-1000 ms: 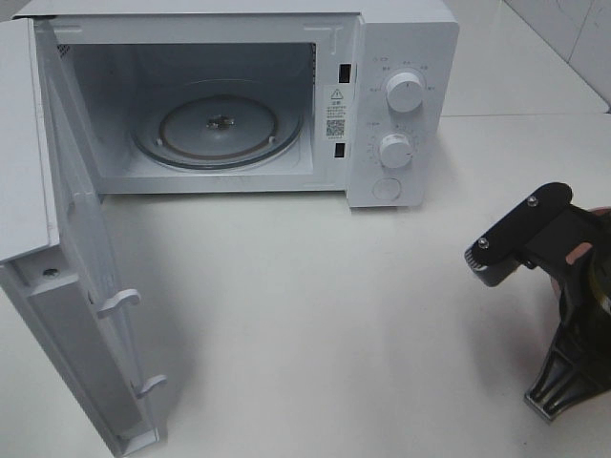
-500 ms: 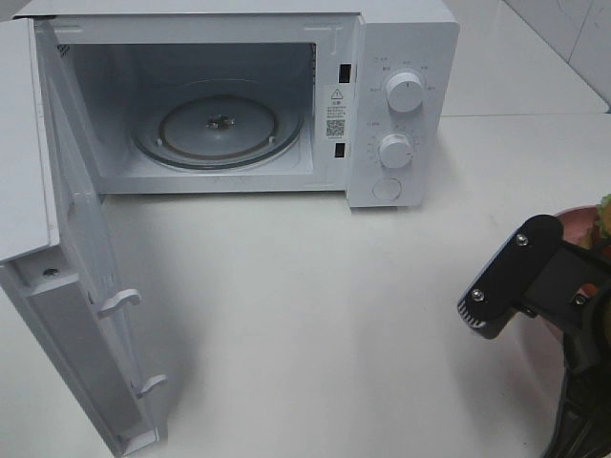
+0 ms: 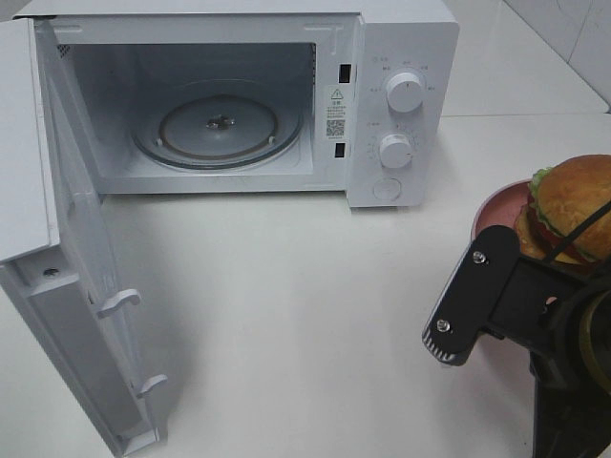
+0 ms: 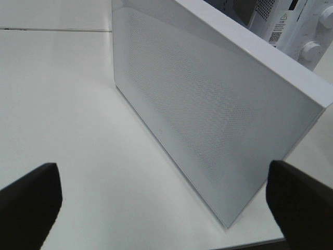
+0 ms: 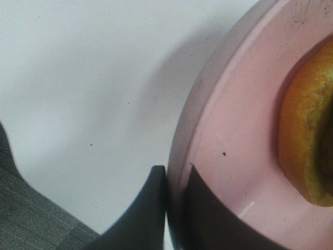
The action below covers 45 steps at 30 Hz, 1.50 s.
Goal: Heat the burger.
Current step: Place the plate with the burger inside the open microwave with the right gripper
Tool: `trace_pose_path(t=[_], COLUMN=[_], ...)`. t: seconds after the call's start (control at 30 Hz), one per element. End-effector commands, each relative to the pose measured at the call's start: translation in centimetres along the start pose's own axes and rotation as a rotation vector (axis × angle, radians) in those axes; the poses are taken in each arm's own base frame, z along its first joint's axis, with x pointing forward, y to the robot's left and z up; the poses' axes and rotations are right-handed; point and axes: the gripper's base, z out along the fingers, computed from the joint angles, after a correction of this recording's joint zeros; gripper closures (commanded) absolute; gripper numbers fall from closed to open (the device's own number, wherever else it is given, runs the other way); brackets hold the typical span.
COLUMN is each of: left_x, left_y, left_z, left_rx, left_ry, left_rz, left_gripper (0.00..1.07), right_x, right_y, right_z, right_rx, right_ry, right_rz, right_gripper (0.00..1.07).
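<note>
right wrist | burger [image 5: 307,140] mostly cut off | pincer [image 5: 175,181] clamps plate [image 5: 229,120] rim

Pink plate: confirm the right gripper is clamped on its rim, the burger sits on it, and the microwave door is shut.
Wrong on the door: the microwave door stands wide open, as the exterior high view shows. The rest holds: the right gripper is clamped on the rim of the pink plate, the burger on it.

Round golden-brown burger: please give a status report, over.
Right tool shut on rim of pink round plate. Left tool open, empty. Round golden-brown burger on that plate, outside white microwave; its door open.
</note>
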Motion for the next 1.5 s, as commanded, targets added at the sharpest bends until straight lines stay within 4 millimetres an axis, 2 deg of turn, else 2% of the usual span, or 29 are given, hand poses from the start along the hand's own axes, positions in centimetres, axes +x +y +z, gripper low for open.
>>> trace_pose_path(t=[0.03,0.67,1.1,1.5], left_x=[0.2,0.2,0.2,0.2], left_y=[-0.1,-0.1,-0.1,-0.1], left_z=[-0.2,-0.2,-0.2,-0.2], left_rx=[0.006,0.006,0.006,0.006], left_ry=[-0.013,-0.013,-0.013,-0.013], left_rz=[0.003,0.003,0.003,0.003], left_gripper=[0.07,0.07,0.07,0.07], right_x=[-0.2,-1.7,-2.4,-3.0], right_y=[-0.5,0.2,0.7,1.1], right_z=[-0.1,-0.3,-0.5,-0.8], right_rx=[0.048,0.005,0.025,0.043], right_ry=[-0.043,-0.219,-0.316,-0.403], right_rz=[-0.07,-0.345,-0.714,-0.888], right_gripper=[1.07,1.07,1.07,1.07])
